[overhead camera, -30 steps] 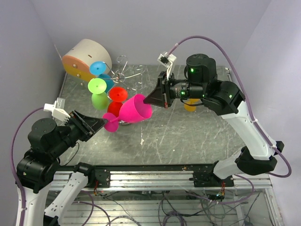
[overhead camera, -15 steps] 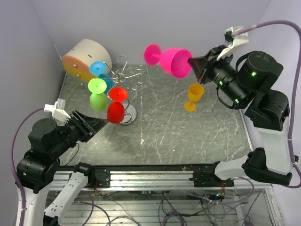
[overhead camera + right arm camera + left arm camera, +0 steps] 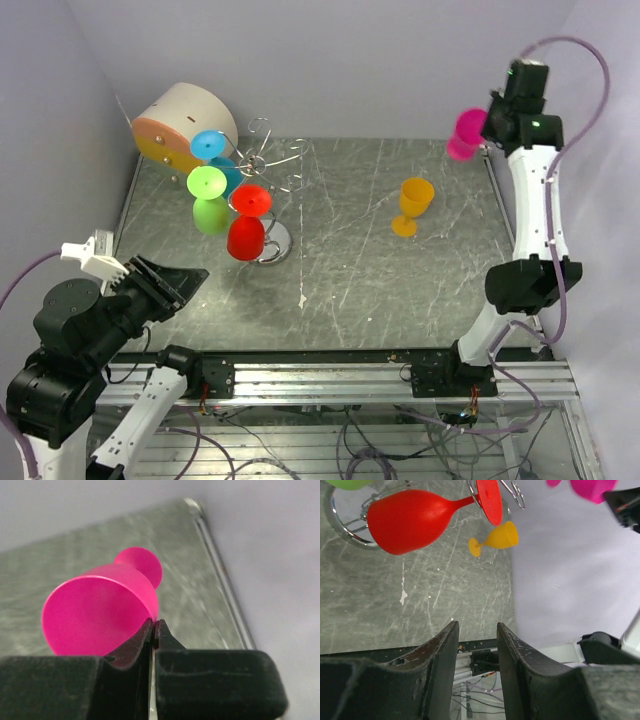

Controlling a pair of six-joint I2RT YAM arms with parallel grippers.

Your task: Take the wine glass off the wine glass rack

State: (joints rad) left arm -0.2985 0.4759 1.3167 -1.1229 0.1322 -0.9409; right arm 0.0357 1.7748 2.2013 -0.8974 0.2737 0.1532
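Five wine glasses are in sight: the blue wine glass [image 3: 212, 148], the green wine glass [image 3: 208, 195] and the red wine glass [image 3: 247, 225] hang by their feet on the one wine glass rack [image 3: 268, 160] at the back left of the desk [image 3: 400, 290]. One orange wine glass [image 3: 412, 205] stands alone on the desk, and one pink wine glass [image 3: 466, 133] is up in the air at the back right, well apart from the rack. The right end effector [image 3: 154, 625] is pinched tight on the rim of the pink wine glass, and the left end effector [image 3: 477, 630] is held high at the front left with its two fingers apart and nothing between them.
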